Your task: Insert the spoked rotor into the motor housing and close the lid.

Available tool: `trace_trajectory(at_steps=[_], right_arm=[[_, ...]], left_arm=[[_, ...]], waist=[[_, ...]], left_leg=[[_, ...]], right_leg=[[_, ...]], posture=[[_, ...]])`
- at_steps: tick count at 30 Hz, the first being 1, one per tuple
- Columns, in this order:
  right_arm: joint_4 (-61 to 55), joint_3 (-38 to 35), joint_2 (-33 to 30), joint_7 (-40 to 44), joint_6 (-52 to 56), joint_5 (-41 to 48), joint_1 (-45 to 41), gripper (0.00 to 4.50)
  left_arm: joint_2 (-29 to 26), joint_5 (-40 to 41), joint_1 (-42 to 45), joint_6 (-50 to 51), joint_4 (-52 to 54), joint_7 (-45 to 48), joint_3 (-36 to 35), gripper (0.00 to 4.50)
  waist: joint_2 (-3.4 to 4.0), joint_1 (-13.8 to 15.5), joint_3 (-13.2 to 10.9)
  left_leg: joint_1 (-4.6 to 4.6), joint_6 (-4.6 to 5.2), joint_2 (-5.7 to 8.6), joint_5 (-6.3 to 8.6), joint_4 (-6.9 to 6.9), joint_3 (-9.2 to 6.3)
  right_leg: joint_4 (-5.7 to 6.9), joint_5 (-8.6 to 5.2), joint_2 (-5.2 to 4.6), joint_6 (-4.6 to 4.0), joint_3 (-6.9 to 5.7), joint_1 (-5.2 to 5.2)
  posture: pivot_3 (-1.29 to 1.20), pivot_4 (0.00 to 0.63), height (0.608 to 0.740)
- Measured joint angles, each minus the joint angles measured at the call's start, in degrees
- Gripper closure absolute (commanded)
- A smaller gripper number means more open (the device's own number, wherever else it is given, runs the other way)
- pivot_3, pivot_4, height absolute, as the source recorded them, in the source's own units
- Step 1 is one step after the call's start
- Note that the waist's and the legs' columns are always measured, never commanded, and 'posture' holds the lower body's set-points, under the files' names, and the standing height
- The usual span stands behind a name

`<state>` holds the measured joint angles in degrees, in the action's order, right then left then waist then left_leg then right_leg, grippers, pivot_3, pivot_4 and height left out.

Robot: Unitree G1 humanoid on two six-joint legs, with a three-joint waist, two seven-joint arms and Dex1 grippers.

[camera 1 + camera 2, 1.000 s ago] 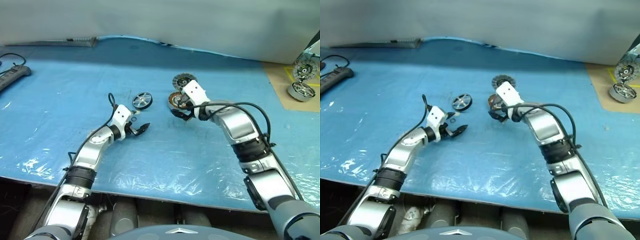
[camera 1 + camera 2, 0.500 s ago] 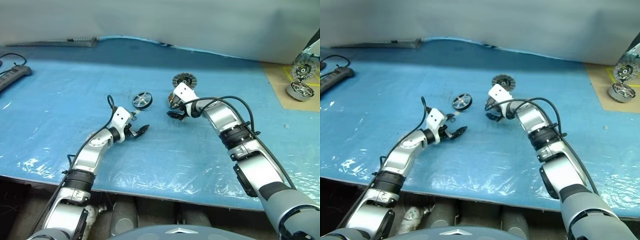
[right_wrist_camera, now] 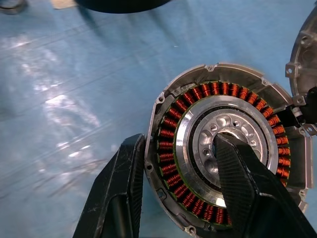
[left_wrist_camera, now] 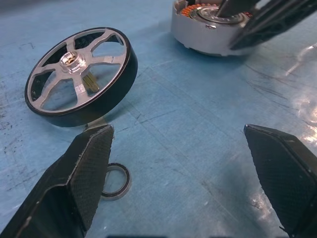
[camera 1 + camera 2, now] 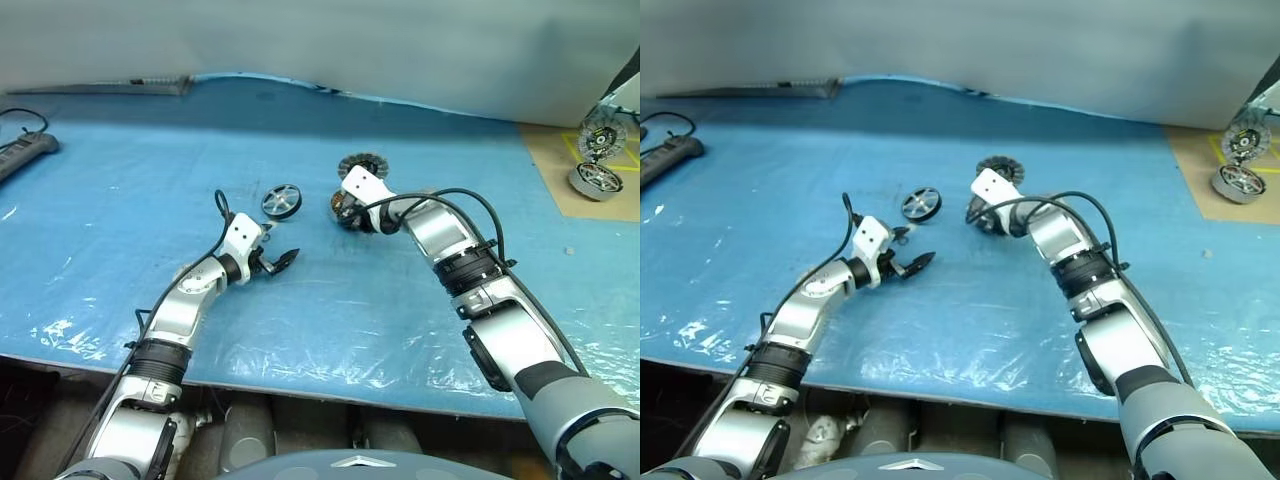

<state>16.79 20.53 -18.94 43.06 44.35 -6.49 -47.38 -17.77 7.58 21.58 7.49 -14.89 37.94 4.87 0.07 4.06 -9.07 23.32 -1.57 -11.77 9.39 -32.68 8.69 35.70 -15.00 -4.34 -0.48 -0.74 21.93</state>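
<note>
The spoked rotor, a dark-rimmed wheel with silver spokes, lies on the blue sheet just beyond my open left gripper, whose fingers stand wide apart and empty. To its right sits the motor housing, its copper windings facing up. My right gripper points down onto it, one finger against the outer wall and the other in the central bore, closed across the winding ring. The finned lid lies right behind the housing.
A small dark ring lies on the sheet by my left fingers. A silver motor with its finned lid open sits on a brown board at the far right. A power strip is at the far left, and the table's front edge runs close below my arms.
My right gripper has moved left and down onto the motor housing, and its jaws have narrowed around the winding ring. The left arm has stayed put.
</note>
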Motion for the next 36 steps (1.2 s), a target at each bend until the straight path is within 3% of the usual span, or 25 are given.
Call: trace_trajectory(at_steps=[4, 11, 21, 28, 36], right_arm=[[-15.37, 0.44, 0.06, 1.03, 10.32, 2.29, 6.44, 2.69], [-31.27, 0.49, 0.17, 0.33, 24.39, 6.95, 12.00, 2.69], [-36.25, -0.63, 2.36, -4.52, 31.31, 11.33, 13.09, 2.69], [-38.13, -1.98, 3.67, -6.13, 36.08, 16.53, 12.54, 0.38], [-45.61, -9.48, 2.31, -7.01, 44.66, 23.08, 9.16, 0.38]], left_arm=[[-0.27, 0.01, -0.34, 0.06, 0.18, 0.02, -0.05, 0.00], [-0.51, 0.01, -0.46, 0.11, 0.29, 0.33, -0.04, 0.00], [-0.51, -0.01, -0.33, -0.01, 0.03, 0.79, -0.02, 0.00], [-0.54, -0.02, -0.18, -0.16, -0.11, 0.83, -0.02, 0.00], [-0.69, -0.02, -0.08, -0.27, -0.16, 1.70, 0.01, 0.00]], waist=[[-0.01, -0.01, 0.01], [0.00, 0.02, 0.00], [0.00, -0.01, 0.00], [0.03, 0.06, -0.03], [0.04, 0.45, -0.03]], left_leg=[[-0.15, -0.02, 0.00, 0.01, 0.07, 0.00], [-0.22, -0.03, -0.01, 0.01, 0.16, -0.04], [-0.22, -0.07, 0.03, 0.01, 0.34, -0.04], [-0.14, -0.09, 0.06, 0.01, 0.37, -0.07], [-0.14, -0.10, 0.07, 0.01, 0.38, -0.08]], right_leg=[[-0.01, 0.00, 0.00, 0.01, 0.05, -0.07], [-0.03, 0.00, -0.03, 0.02, 0.18, -0.04], [-0.07, 0.01, -0.01, 0.04, 0.27, 0.11], [-0.07, 0.01, -0.01, 0.06, 0.30, 0.20], [-0.10, 0.01, -0.01, 0.07, 0.30, 0.19]], posture=[[0.00, 0.150, 0.740], [0.00, 0.150, 0.740], [0.00, 0.150, 0.740], [0.00, 0.150, 0.740], [0.00, 0.150, 0.740]])
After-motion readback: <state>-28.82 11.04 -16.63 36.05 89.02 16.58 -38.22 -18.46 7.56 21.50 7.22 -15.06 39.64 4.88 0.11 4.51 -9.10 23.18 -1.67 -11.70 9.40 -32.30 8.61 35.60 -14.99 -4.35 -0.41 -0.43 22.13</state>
